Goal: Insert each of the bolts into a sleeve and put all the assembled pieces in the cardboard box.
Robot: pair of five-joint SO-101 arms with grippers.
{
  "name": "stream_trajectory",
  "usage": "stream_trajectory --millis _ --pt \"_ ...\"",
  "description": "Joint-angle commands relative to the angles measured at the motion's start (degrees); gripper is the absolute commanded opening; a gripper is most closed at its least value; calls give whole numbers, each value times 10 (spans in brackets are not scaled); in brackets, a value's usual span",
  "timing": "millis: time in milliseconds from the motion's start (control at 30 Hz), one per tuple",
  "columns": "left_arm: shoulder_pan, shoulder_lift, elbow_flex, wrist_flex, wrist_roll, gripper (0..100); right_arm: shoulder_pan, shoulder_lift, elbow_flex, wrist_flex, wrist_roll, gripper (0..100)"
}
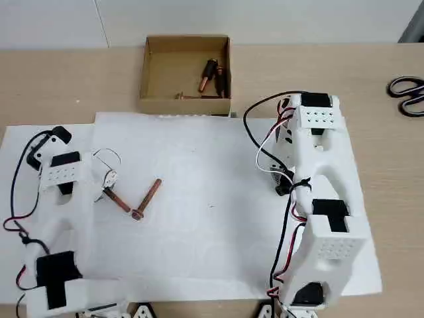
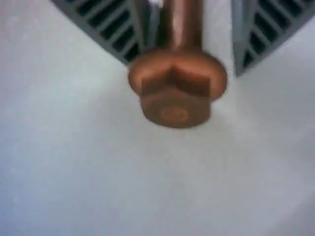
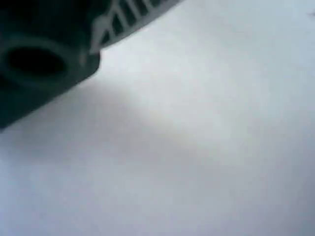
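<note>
Jaws of the left arm (image 1: 63,175), which reaches low over the white foam sheet (image 1: 212,252), stand open around the shank of a copper flanged bolt (image 2: 174,83). Its tip touches a second copper bolt (image 1: 148,197). The right arm (image 1: 324,159) sits folded.

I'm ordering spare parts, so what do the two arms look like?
The left arm and right arm have white plastic shells with black motors at the joints and a panel of small holes. Black, red and white cables loop along them. The left fingers are grey with ribbed slots.
</note>
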Motion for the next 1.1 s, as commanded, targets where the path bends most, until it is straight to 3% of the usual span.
stream_trajectory --millis 0,100,200,367,500,700,833,1067 --pt "-1 33 -24 -9 0 104 5 -40 -24 10 5 3" --pt "-1 43 -36 -9 10 92 5 -40 -24 10 5 3" --pt "1 47 -49 -9 10 8 5 -40 -24 10 5 3" --pt "3 42 -60 -5 9 5 5 -41 -24 10 5 3" --pt "11 41 -116 54 9 5 2 -43 -25 10 6 3" --pt "46 41 -324 271 9 5 2 -122 -26 10 76 3" --pt "71 41 -483 368 8 5 -7 -202 -26 4 86 3" --pt "135 11 -706 397 -23 5 -29 -300 -25 9 92 3"
